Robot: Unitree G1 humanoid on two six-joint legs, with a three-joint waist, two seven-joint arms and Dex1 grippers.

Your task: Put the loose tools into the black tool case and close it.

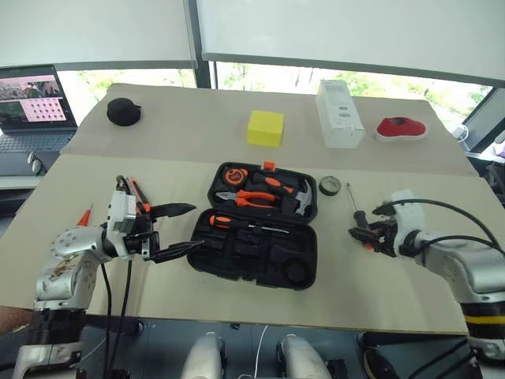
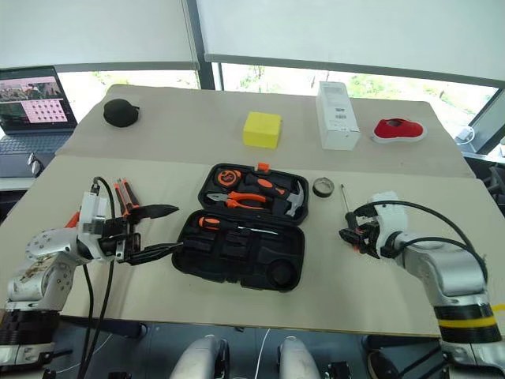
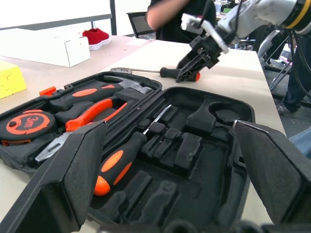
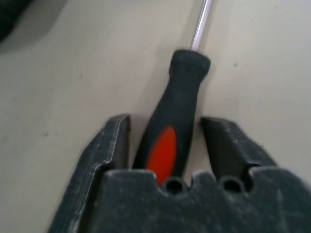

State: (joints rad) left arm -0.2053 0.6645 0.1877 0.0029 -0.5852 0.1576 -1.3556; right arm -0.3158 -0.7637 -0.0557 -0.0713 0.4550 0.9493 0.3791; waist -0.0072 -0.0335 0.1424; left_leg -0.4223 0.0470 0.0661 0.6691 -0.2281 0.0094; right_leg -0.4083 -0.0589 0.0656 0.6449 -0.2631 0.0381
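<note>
At frame right, the right gripper point(image 4: 167, 145) straddles a rubbery black-and-orange screwdriver point(image 4: 176, 111), jaws apart; its steel shaft points up-frame. The left gripper point(image 1: 183, 230) gapes.

Beige table point(image 1: 237, 158). Open black tool case point(image 1: 256, 225) lies at centre. Right of case: small dark tape roll point(image 1: 330, 185), then black-and-orange screwdriver point(image 1: 357, 210). Behind case: yellow block point(image 1: 265, 128), white box point(image 1: 339, 114), red shoe point(image 1: 400, 128). Far behind-left of case: round black object point(image 1: 123, 111). Left of case: orange-and-black utility knife point(image 1: 140, 197).
</note>
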